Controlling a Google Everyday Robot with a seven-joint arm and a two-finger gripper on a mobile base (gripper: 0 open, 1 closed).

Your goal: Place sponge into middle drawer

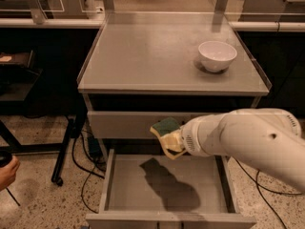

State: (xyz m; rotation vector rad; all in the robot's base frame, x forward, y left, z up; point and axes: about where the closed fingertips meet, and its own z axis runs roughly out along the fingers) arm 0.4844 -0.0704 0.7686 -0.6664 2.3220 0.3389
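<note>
The sponge (167,133), pale yellow foam with a dark green face turned up, is held in the air by my gripper (172,142) at the end of the big white arm (248,140). The gripper sits in front of the upper drawer front and above the back of the open middle drawer (136,187), a wide grey tray pulled out at the bottom of the camera view. The arm's shadow falls on the drawer floor. The gripper itself is mostly hidden behind the sponge and the arm.
A white bowl (217,55) stands on the grey cabinet top (157,56) at the right. Black table legs and cables lie on the speckled floor to the left (66,147). A person's hand (7,171) shows at the left edge.
</note>
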